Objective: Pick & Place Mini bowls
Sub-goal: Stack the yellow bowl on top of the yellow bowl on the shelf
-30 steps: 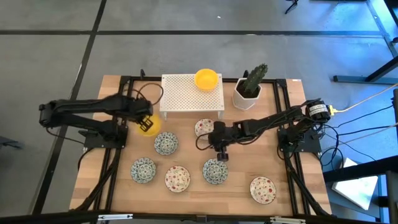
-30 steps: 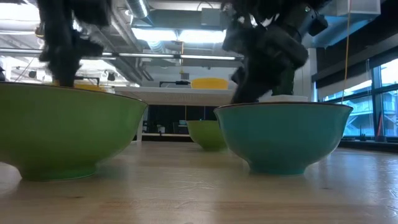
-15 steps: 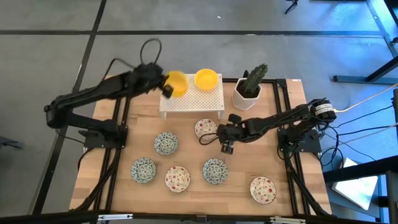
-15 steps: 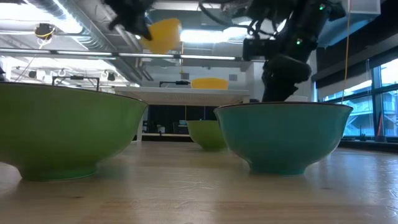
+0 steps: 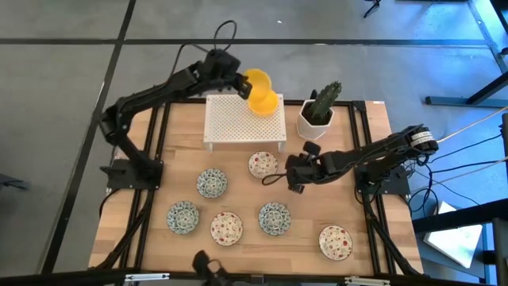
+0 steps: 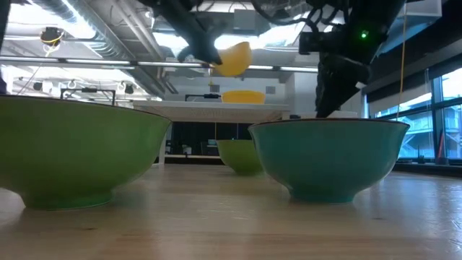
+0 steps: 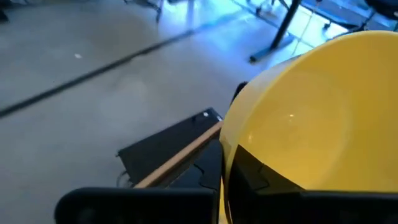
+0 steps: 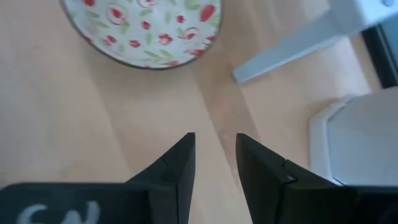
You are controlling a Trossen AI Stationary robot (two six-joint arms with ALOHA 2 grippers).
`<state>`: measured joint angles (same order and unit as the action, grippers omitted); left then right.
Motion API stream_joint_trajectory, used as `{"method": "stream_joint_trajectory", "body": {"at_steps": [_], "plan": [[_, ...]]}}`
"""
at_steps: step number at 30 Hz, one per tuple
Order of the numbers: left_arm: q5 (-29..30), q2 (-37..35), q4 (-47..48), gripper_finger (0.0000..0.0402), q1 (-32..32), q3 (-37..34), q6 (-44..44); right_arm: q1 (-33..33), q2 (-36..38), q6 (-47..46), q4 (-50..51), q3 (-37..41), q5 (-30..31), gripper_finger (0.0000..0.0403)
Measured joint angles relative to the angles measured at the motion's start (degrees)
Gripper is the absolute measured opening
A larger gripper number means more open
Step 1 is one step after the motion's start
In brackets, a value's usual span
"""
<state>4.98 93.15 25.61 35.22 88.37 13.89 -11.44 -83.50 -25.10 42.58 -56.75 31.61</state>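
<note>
- high view showed the left gripper (image 5: 238, 83) above the back edge of the white perforated rack (image 5: 244, 120), fingers clamped on a yellow mini bowl (image 5: 255, 82) held tilted in the air, just beside a second yellow bowl (image 5: 264, 102) already on the rack.
- right gripper (image 5: 295, 179) hung over the counter (image 5: 238, 179) beside a red-speckled bowl (image 5: 262, 164), fingers narrowly parted and holding nothing.
- three green-blue patterned bowls (image 5: 212, 183) and two more speckled ones (image 5: 226, 228) sat nearer the front.
- risk: the tilted bowl could clip the seated yellow one and knock it off the rack's back edge, or slip from a rim-only grip.
- cactus pot (image 5: 317, 113) stood close enough for a swinging arm to tip it.
</note>
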Motion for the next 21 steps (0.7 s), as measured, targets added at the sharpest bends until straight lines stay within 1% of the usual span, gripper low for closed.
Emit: {"method": "stream_joint_trajectory", "body": {"at_steps": [3, 7, 12, 16, 21], "plan": [[-2.63, 4.28, 3.21, 0.0004, 0.53, 4.9, 0.35, 0.12, 0.01, -0.08, 0.14, 0.0, 0.93, 0.0116], [-3.2, 8.86, 6.09, 0.0007, 0.57, 8.84, 0.35, 0.12, 0.02, -0.07, 0.19, 0.0, 0.95, 0.0116], [-4.69, 11.49, 6.62, 0.0019, 0.57, 8.99, 0.03, 0.1, 0.02, -1.04, 2.17, 0.0, 0.93, 0.0116], [-6.32, 11.62, 7.58, 0.0031, 0.83, 8.99, -1.01, 0.1, 0.02, -1.61, 3.45, 0.0, 1.16, 0.0116], [-6.22, 10.72, 8.06, 0.0056, 1.32, 9.04, -1.17, 0.1, 0.02, -1.93, 3.51, 0.0, 1.3, 0.0116]]}}
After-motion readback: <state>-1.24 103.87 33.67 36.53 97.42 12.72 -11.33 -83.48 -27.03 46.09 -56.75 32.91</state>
